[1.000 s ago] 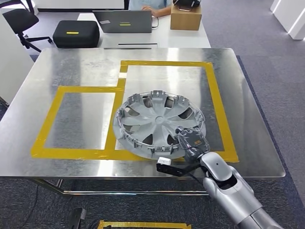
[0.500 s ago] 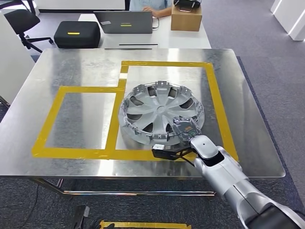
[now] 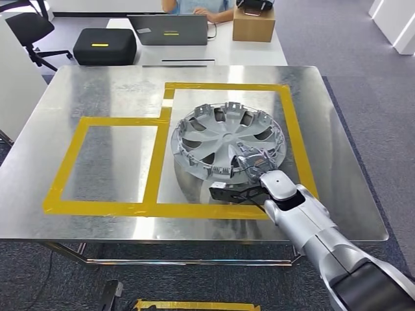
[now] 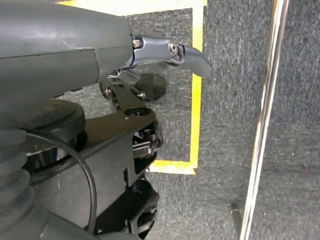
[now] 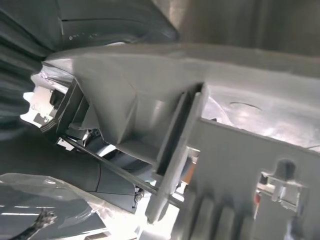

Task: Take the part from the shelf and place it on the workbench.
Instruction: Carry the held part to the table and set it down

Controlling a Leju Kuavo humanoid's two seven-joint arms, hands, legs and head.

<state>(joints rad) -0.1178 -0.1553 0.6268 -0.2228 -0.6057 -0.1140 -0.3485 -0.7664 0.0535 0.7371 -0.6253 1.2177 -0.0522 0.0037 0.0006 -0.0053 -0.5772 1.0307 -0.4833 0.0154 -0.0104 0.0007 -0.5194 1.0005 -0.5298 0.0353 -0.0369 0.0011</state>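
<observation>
The part is a grey plastic wheel cover [image 3: 222, 136] with its ribbed inner side up. My right hand [image 3: 252, 165] grips its near rim and holds it slightly tilted just above the metal workbench [image 3: 98, 91], over the right-hand yellow tape rectangle [image 3: 294, 129]; its reflection shows beneath. In the right wrist view the cover's rim and clips [image 5: 234, 150] sit very close, with my dark fingers behind. My left hand [image 4: 151, 75] hangs over the carpet floor, fingers apart and holding nothing.
A second, smaller yellow tape rectangle [image 3: 112, 162] marks the bench's left half. Behind the bench a white desk [image 3: 244, 52] carries a laptop [image 3: 168, 29], a black case [image 3: 104, 45] and a cardboard box [image 3: 253, 23]; a person sits there. Yellow tape [image 4: 196, 100] marks the floor.
My right arm has reached forward, carrying the wheel cover farther in and to the right, from across the middle tape strip to inside the right rectangle.
</observation>
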